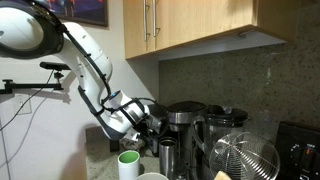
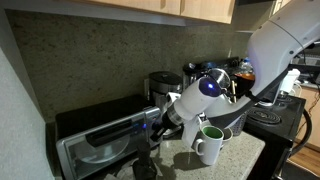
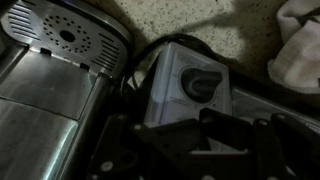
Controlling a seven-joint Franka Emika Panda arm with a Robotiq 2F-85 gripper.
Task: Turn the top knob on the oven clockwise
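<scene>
The oven (image 2: 95,148) is a low black and silver box at the lower left in an exterior view, with a glass door. My gripper (image 2: 160,122) is at its right-hand control panel. In the wrist view the silver panel (image 3: 165,95) carries a dark round knob (image 3: 200,85) with a raised bar. My gripper (image 3: 222,125) shows as a dark block just below the knob; the fingers look shut together, with nothing between them. Whether they touch the knob I cannot tell. In an exterior view my gripper (image 1: 150,115) hides the oven.
A black-and-steel coffee maker (image 2: 165,85) stands behind the oven, also seen in an exterior view (image 1: 182,125). A white mug with a green inside (image 2: 208,145) stands under my arm. A white cloth (image 3: 300,45) lies nearby. Wooden cabinets (image 1: 200,25) hang overhead.
</scene>
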